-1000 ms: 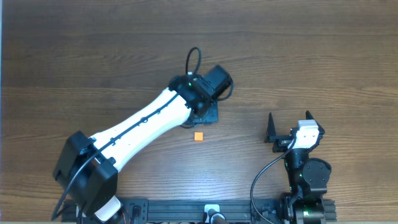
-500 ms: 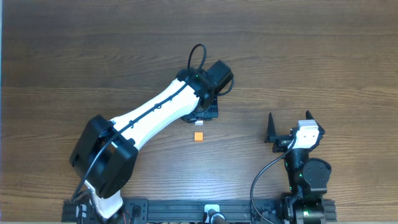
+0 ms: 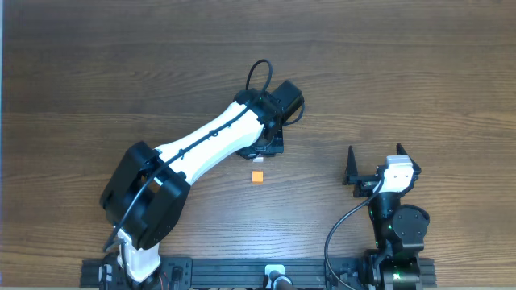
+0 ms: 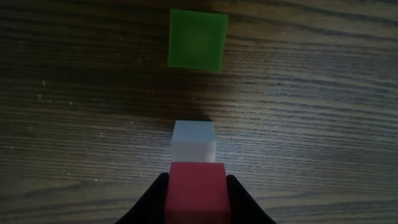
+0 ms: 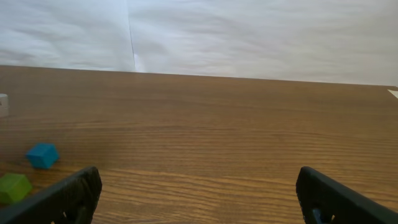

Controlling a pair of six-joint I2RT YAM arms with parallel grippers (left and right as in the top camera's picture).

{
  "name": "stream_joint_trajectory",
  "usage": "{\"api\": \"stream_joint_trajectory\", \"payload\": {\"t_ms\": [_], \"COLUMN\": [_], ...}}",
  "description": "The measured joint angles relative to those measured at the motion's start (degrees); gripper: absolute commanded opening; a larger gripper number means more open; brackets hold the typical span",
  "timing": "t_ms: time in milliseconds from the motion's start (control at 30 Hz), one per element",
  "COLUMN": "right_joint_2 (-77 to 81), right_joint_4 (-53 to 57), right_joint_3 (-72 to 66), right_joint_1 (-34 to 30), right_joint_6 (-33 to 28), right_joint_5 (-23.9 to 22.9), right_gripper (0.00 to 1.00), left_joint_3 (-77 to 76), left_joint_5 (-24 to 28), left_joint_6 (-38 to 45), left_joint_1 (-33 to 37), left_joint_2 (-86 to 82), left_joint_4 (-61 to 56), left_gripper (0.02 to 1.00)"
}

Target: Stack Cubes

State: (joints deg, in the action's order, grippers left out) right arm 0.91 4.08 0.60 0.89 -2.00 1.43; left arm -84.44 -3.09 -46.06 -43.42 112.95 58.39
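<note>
My left gripper (image 4: pixel 197 188) is shut on a red cube (image 4: pixel 197 193), held above the table. Just beyond it a white cube (image 4: pixel 193 142) rests on the wood, and a green cube (image 4: pixel 198 38) lies farther on. In the top view the left gripper (image 3: pixel 264 147) is at the table's middle, with the white cube (image 3: pixel 258 159) peeking out beside it and an orange cube (image 3: pixel 257 177) a little nearer. My right gripper (image 3: pixel 376 165) stands open near its base, holding nothing. Its wrist view shows a blue cube (image 5: pixel 42 155) and the green cube (image 5: pixel 13 186) far off.
The wooden table (image 3: pixel 419 72) is bare on the far side and right. A white wall (image 5: pixel 249 37) rises behind the table's edge. The left arm's white link (image 3: pixel 201 145) stretches diagonally over the middle left.
The left arm's elbow has swung right and up the picture, and its gripper with the red cube edged slightly farther away. The right arm stayed still.
</note>
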Motion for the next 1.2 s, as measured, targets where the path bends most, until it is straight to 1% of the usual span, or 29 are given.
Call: {"api": "stream_joint_trajectory", "payload": {"t_ms": [500, 1200], "right_joint_2": [0.0, 0.0], "right_joint_4": [0.0, 0.0], "right_joint_3": [0.0, 0.0], "right_joint_1": [0.0, 0.0], "right_joint_6": [0.1, 0.0], "right_joint_5": [0.0, 0.0], "right_gripper": [0.991, 0.991], "left_joint_3": [0.0, 0.0], "left_joint_5": [-1.5, -1.7], "left_joint_6": [0.0, -0.9], "left_joint_1": [0.0, 0.0], "left_joint_2": [0.3, 2.2], "left_joint_4": [0.5, -0.6], "left_gripper": [0.04, 0.04]}}
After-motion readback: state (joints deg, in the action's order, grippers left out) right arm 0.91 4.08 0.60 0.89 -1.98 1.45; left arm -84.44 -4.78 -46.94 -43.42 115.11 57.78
